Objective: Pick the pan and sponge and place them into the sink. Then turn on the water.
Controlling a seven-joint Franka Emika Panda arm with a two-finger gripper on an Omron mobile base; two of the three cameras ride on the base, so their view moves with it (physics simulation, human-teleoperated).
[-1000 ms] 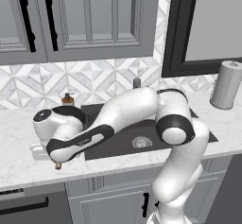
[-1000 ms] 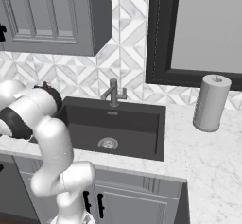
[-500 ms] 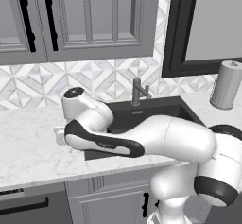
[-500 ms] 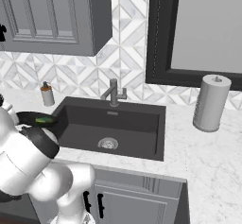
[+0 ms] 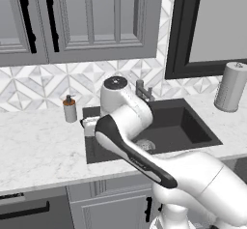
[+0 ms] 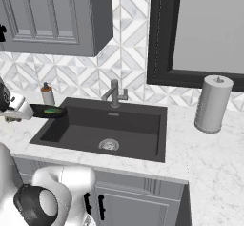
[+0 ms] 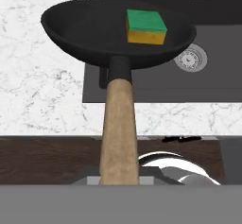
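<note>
Gripper (image 6: 12,111) clamped on pan (image 7: 118,34) by its slim wooden handle. Pan round, shallow, black, held level over sink's (image 7: 208,83) left edge. Sponge (image 7: 146,26), green over yellow, sits inside pan. Sink dark, rectangular, set in white marble.

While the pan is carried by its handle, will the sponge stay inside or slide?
The sponge lies loose in the pan, so a tilt could slide it. The raised rim probably stops it. It looks light and soft.
</note>
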